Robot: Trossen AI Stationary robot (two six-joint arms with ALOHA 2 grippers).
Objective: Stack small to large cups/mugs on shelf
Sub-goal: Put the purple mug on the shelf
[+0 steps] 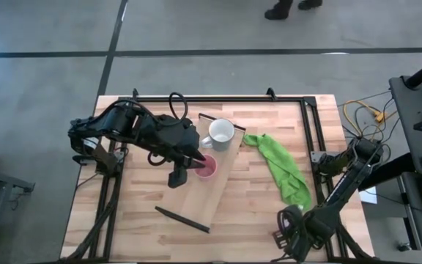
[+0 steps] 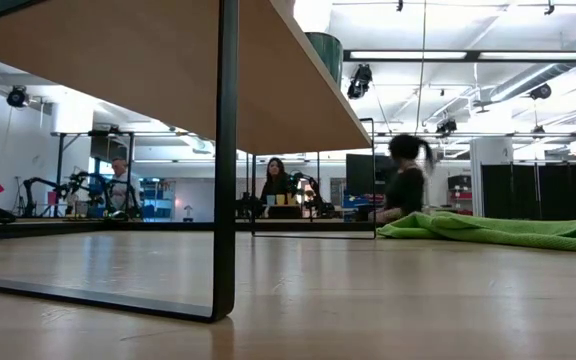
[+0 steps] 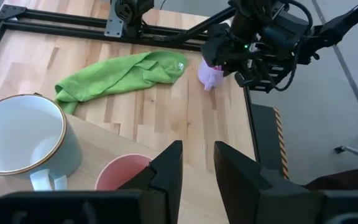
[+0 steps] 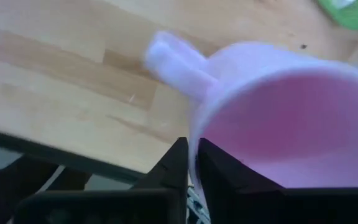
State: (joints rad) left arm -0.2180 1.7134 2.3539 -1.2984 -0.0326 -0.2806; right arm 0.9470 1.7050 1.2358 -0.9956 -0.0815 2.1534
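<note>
Wooden worktop scene: right claw [image 4: 190, 163] is pinching the light, stiff lilac mug's [image 4: 278, 118] rim while left claw [image 3: 197, 165] is hovering open above the salmon cup [image 3: 122, 173].

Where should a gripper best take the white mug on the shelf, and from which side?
Probably the rim of the white mug, from above, with one finger inside the wall: it stands upright and open on the shelf. Grip the side away from the salmon cup, where the left gripper is.

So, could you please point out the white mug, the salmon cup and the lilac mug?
white mug [image 1: 220, 132], high view, inside bottom.
salmon cup [image 3: 122, 174], left wrist view, inner wall.
lilac mug [image 4: 291, 137], right wrist view, inner wall.
</note>
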